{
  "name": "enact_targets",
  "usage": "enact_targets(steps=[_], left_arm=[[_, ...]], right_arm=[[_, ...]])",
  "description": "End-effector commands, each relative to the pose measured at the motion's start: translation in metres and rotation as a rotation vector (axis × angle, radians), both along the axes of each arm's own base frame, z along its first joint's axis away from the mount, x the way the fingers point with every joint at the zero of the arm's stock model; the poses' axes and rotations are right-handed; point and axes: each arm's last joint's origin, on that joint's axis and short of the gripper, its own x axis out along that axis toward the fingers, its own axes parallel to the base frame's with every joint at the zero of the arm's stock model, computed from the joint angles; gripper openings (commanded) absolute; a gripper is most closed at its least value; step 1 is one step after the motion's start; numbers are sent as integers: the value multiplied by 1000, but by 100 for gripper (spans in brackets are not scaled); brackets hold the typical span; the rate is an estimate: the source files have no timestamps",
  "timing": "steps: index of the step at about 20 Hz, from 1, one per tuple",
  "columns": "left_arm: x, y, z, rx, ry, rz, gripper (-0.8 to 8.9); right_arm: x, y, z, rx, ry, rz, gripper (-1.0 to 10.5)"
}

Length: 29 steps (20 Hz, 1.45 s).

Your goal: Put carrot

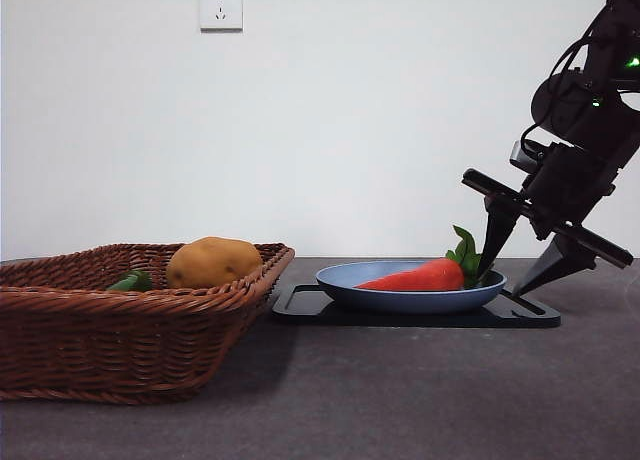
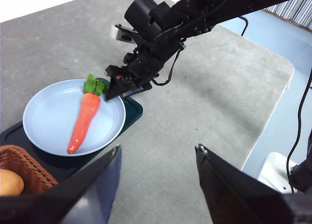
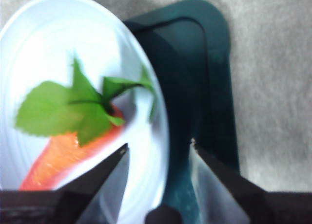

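The carrot (image 1: pixel 420 276) lies flat in a light blue plate (image 1: pixel 400 300) on a dark tray (image 1: pixel 300 305), leaves toward the right. My right gripper (image 1: pixel 503 283) stands open at the leafy end, its jaws tilted down on either side of the plate's rim. The right wrist view shows the leaves and orange top of the carrot (image 3: pixel 53 160) just ahead of the right gripper (image 3: pixel 159 143), over the plate (image 3: pixel 29 48) and tray (image 3: pixel 195 63). My left gripper (image 2: pixel 158 147) hangs open and empty, high above, looking down on the carrot (image 2: pixel 84 119) and the right gripper (image 2: pixel 114 90).
A brown wicker basket (image 1: pixel 100 310) stands left of the tray, holding a yellow-brown potato (image 1: pixel 212 261) and a small green vegetable (image 1: pixel 133 281). The grey table's edge (image 2: pixel 287 83) runs beyond the right arm. A wall socket (image 1: pixel 221 7) sits on the white wall.
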Motion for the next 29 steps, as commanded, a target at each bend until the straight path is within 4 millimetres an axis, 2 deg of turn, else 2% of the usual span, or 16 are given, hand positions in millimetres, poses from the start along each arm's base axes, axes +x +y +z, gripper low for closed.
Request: enact_targets(steps=[1, 5, 9, 10, 14, 18, 22, 24, 27, 29], left_arm=[[2, -3, 6, -21, -38, 15, 271], [8, -3, 15, -11, -209, 133, 270], [12, -2, 29, -53, -367, 255, 267], [14, -1, 32, -72, -387, 289, 237], [22, 7, 31, -47, -388, 359, -2], [33, 26, 10, 180, -272, 410, 6], [41, 58, -13, 416, -92, 487, 6], [38, 70, -19, 459, -44, 517, 6], [23, 82, -30, 388, -58, 501, 6], [9, 88, -43, 308, -82, 462, 6]], right_arm=[[1, -2, 7, -2, 0, 1, 234], [-19, -14, 41, -18, 5, 7, 234], [-51, -18, 80, -46, 17, 51, 228], [-61, -17, 90, -54, 20, 71, 188], [-95, 2, 121, -108, -32, 201, 18], [-135, 32, 148, -294, -160, 251, 6], [-179, 54, 162, -423, -294, 290, 6], [-198, 59, 164, -497, -362, 269, 7], [-222, 61, 161, -548, -494, 247, 7], [-236, 60, 153, -488, -595, 241, 7]])
